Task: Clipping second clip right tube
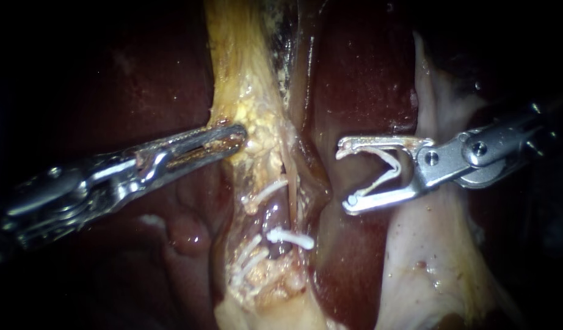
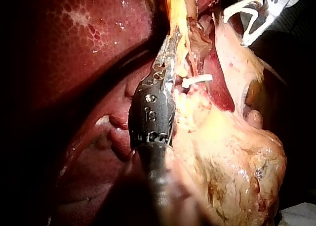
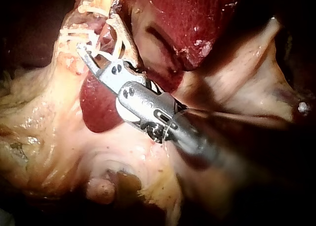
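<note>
The reddish tube [image 1: 276, 217] runs through the yellow fat [image 1: 251, 104], a closed clip [image 1: 290, 238] across it. Our right instrument [image 1: 345, 177] grasps a spread clip [image 1: 394, 164] beside the tube, not touching it; our left instrument [image 1: 236, 135] is clenched on the fat. Dark liver [image 1: 367, 85] surrounds them.

Open white V-shaped clip [image 1: 385, 178] in my right instrument [image 1: 344, 177], apart from the clipped reddish tube [image 1: 275, 215]
</note>
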